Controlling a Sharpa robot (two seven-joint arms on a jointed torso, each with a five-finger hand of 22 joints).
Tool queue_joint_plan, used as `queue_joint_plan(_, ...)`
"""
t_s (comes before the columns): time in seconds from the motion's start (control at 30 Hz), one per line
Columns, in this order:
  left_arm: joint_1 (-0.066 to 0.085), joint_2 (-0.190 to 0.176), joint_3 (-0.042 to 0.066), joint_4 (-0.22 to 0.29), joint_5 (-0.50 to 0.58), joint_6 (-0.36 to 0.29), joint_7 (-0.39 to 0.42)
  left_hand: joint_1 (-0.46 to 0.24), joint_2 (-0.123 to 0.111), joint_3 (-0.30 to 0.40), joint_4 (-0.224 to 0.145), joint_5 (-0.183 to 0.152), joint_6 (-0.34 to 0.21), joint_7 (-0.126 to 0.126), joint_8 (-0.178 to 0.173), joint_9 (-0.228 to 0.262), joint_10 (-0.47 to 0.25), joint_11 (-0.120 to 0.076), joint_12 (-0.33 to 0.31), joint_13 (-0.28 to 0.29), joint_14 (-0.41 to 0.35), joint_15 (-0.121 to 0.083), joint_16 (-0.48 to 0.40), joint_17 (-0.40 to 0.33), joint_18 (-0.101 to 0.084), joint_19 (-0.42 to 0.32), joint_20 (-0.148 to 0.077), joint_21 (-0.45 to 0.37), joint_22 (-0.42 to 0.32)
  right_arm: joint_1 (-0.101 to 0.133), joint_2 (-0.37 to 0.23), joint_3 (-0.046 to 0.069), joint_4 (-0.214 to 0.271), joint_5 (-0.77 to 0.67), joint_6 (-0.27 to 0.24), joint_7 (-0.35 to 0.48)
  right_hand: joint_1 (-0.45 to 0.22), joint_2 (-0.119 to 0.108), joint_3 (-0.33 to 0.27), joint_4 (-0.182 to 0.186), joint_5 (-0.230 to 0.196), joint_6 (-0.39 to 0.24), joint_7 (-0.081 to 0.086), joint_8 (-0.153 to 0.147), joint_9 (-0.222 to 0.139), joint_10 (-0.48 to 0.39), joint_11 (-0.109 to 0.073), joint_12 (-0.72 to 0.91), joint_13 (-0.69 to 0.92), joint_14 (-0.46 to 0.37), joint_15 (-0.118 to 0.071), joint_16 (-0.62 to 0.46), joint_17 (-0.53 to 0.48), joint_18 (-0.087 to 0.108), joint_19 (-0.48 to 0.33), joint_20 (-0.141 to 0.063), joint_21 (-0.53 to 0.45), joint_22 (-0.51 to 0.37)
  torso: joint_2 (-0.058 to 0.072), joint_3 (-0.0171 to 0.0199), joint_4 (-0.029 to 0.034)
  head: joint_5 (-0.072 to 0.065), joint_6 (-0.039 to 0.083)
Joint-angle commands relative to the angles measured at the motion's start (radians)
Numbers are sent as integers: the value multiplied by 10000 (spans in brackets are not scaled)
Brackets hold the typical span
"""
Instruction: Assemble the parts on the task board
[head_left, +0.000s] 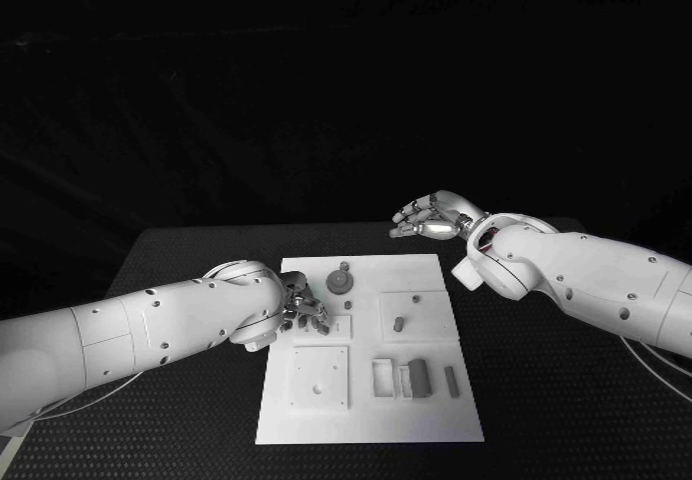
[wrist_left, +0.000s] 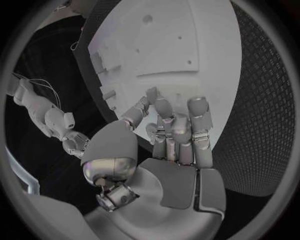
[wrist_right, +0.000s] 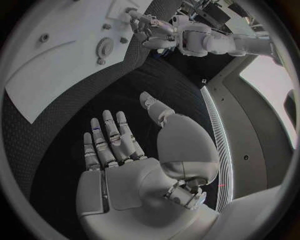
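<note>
The white task board (head_left: 368, 400) lies in the middle of the table. On it are a grey gear (head_left: 340, 281), a short peg (head_left: 398, 324), a square plate (head_left: 319, 376) and, near its right side, a frame (head_left: 384, 377), a block (head_left: 418, 378) and a pin (head_left: 451, 381). My left hand (head_left: 303, 306) hangs over the board's left edge, just left of the gear, with its fingers (wrist_left: 172, 125) curled down toward the board (wrist_left: 169, 45); whether they hold a part is hidden. My right hand (head_left: 433, 218) is raised beyond the board's far right corner, fingers (wrist_right: 109, 137) spread, palm bare.
Black textured table (head_left: 562, 400) surrounds the board on every side. My right forearm (head_left: 577, 275) crosses above the table to the right of the board. In the right wrist view the gear (wrist_right: 106, 46) and my left hand (wrist_right: 147, 25) show far off.
</note>
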Motion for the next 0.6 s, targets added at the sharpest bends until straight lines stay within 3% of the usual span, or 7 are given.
queue_joint_plan(0.03,5,67,-12,-167,34,545,-124,1002,857,48,-5,29,-49,20,40,19,-39,-30,32,-14,8,-92,18,-16,167,-21,-41,-43,180,-3,11,3,2,-52,105,51,-92,-31,-1,70,24,-43,532,35,-13,9,9,-60,1,-100,-2,-65,-11,-148,-38,2,-65,0,3,-3,-4,-2,-3)
queue_joint_plan(0.6,24,163,24,-276,365,621,-129,1018,864,42,-2,29,-53,24,34,29,-44,-26,34,-17,2,-88,20,-16,159,-28,-34,-44,183,-4,30,3,-18,-50,113,56,-91,-34,0,77,24,-45,532,37,-19,7,10,-64,1,-103,-2,-64,-11,-148,-37,1,-63,10,-2,-6,13,-37,-25)
